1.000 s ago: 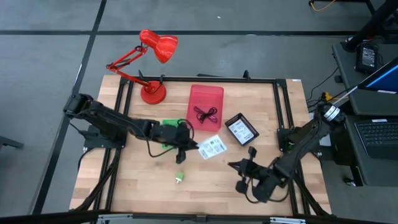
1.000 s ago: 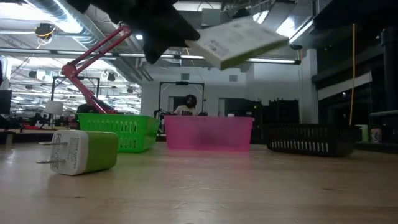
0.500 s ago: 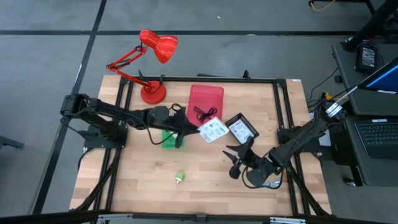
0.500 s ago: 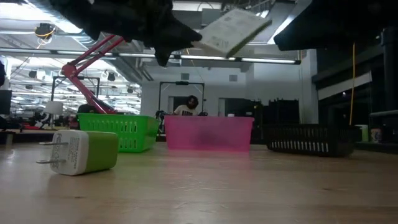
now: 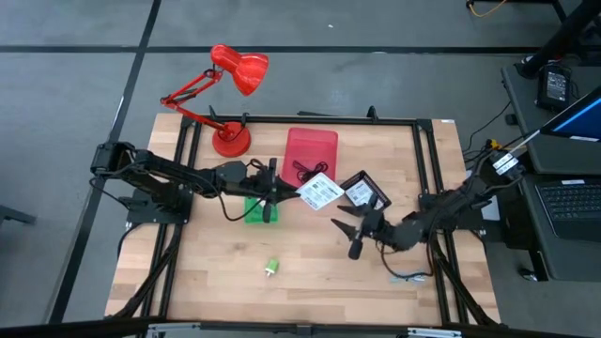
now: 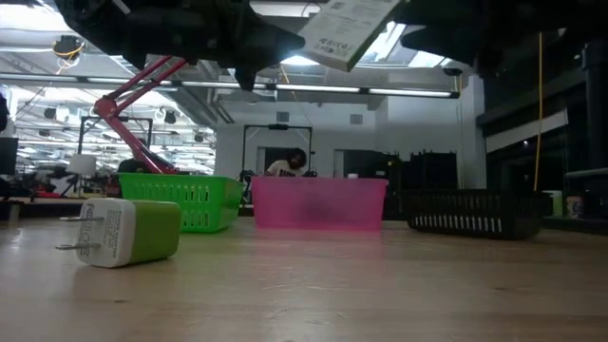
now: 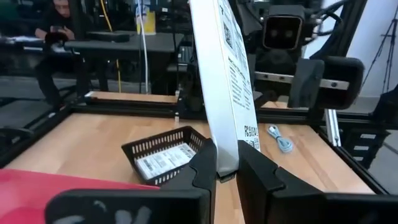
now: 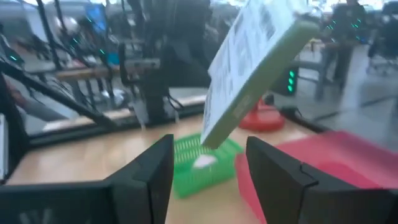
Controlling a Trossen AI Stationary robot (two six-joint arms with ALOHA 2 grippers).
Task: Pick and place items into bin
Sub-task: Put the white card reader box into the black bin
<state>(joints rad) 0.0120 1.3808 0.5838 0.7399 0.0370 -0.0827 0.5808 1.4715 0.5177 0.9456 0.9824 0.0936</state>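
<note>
Left end effector grips white packet aloft by red bin; hold it still for right end effector to take before releasing. Right end effector spread wide.

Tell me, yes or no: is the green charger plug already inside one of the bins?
No, the green charger plug lies on the bare wooden table in the high view, apart from the green bin, red bin and black bin.

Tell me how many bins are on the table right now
3. A red bin sits at the back middle, a green bin lies left of it under the left arm, and a black bin stands right of the red one. None seems hidden.
</note>
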